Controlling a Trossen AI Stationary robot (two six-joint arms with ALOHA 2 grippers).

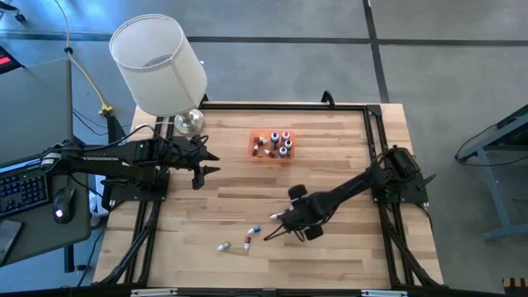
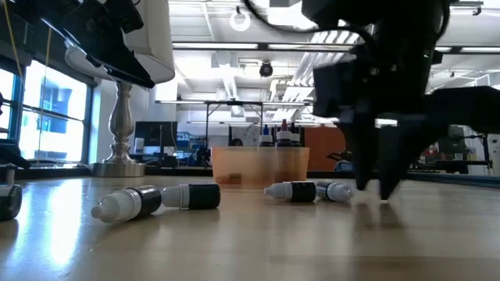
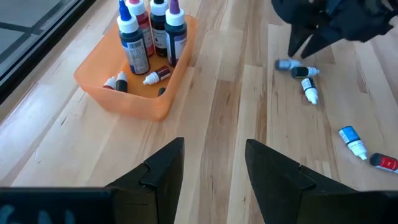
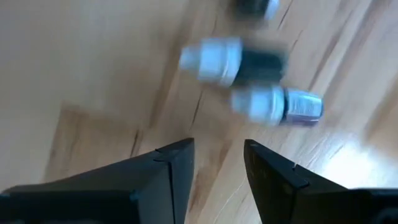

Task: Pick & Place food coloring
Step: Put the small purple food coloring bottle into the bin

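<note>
Several food coloring bottles stand or lie in the orange tray (image 1: 271, 147) at the table's far middle. More food coloring lies loose on the wood: a dark bottle (image 4: 239, 59) and a greyish one (image 4: 280, 104) just beyond my right gripper (image 4: 217, 149), a blue one (image 3: 352, 140), and a red one (image 3: 382, 162) nearer the front edge. My right gripper (image 1: 275, 233) points down, low over the table, open, with nothing between its fingers. My left gripper (image 3: 214, 149) hangs open and empty above the table's left side, facing the tray (image 3: 134, 74).
A table lamp with a white shade (image 1: 158, 64) and a metal base (image 1: 189, 122) stands at the far left corner. A black frame (image 1: 375, 132) runs along the table's edges. Bare wood lies between the tray and the loose bottles.
</note>
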